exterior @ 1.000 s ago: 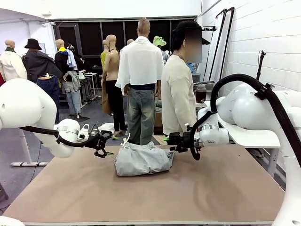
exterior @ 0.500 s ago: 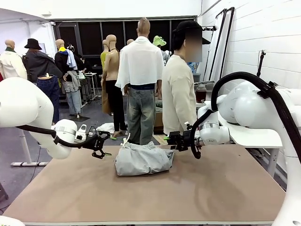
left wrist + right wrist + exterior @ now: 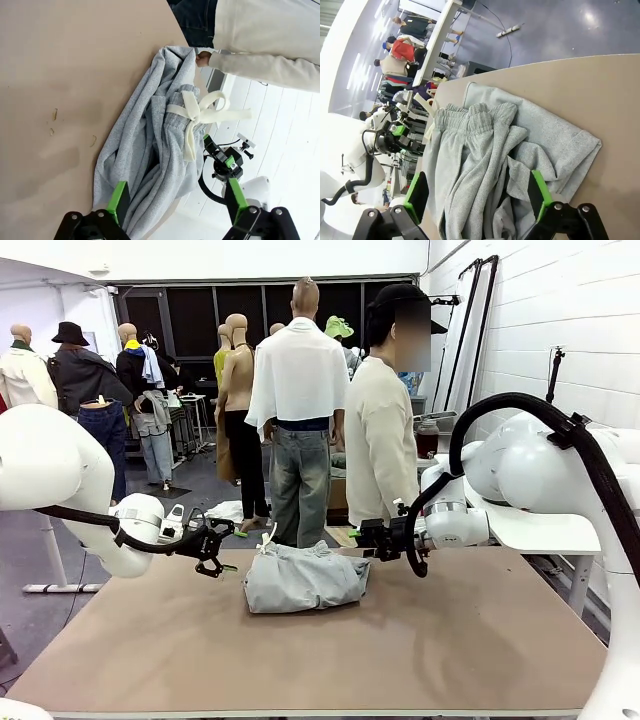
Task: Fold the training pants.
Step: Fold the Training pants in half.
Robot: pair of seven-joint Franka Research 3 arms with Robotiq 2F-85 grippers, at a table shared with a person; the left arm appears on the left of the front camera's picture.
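Front view: the training pants [image 3: 303, 578] lie bunched in a grey heap on the brown table [image 3: 330, 650], a little left of frame centre and toward the far edge. The white drawstring [image 3: 266, 541] sticks up at the heap's upper left.

The left gripper [image 3: 226, 549] sits just left of the heap, above the tabletop, fingers spread and holding nothing. The right gripper [image 3: 354, 537] sits just right of the heap at its upper right corner, fingers likewise apart and empty. Whether either one touches the cloth cannot be told from this view.

Left wrist view: the green-padded fingers [image 3: 118, 198] rise from the bottom edge, wide apart. The pants [image 3: 150, 150] fill the centre of the frame, with the drawstring [image 3: 197, 117] tied in a bow right of centre. The person's hand [image 3: 203, 59] shows just beyond the top edge of the cloth in the upper middle. The right gripper [image 3: 218, 153] shows beyond the pants.

Right wrist view: the pants [image 3: 505, 165] spread across the middle, gathered waistband [image 3: 465, 116] toward the upper left, cloth lying between the spread fingers [image 3: 540, 192] at the bottom. The left gripper [image 3: 401, 136] shows at mid left.

A person in a cream top [image 3: 378, 445] stands at the far side of the table.
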